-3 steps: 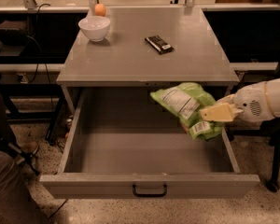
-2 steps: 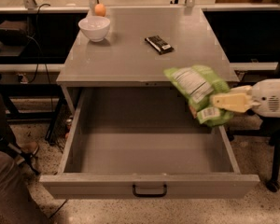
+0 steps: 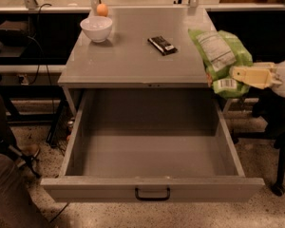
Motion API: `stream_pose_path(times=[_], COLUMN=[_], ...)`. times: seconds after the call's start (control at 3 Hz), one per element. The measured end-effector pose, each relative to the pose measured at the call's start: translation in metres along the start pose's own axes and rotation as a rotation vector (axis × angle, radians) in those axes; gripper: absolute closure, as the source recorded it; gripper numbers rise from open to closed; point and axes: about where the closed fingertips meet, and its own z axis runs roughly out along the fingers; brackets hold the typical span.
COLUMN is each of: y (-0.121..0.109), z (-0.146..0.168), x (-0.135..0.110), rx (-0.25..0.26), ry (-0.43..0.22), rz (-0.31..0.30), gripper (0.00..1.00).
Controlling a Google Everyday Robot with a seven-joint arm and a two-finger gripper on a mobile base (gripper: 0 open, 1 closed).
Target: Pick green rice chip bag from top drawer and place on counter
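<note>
**At desk (image 3: 128, 61) right edge: green rice chip bag (image 3: 217, 51) in tool (image 3: 235, 74)**

Tool: cream plastic fingers closed on the bag's lower right side, reaching in from the right. Bag: crinkly light-green film, white label and barcode showing, tilted over the desk's right rim, outside the top drawer (image 3: 109, 189). Drawer: open, shallow, grey sheet metal, black handle (image 3: 152, 194) on its front. Desk: flat grey metal, bearing a round white bowl (image 3: 96, 28), a small orange ball (image 3: 102, 9) behind it, and a flat dark wrapped bar (image 3: 162, 45).
</note>
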Motion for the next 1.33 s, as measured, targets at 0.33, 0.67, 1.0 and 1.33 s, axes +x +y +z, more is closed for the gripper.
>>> stream_pose_path(times=[0.33,0.67,1.0,1.33], y=[-0.026,-0.045,-0.057,-0.061], z=[0.019,0.042,0.067,0.095], x=[-0.024,-0.041,-0.053,-0.057], rx=[0.043,0.058,0.060,0.034], ry=[-0.027,-0.058,-0.083,-0.089], rz=[0.013,0.051,0.086,0.113], gripper=[1.00,1.00,1.00,0.85])
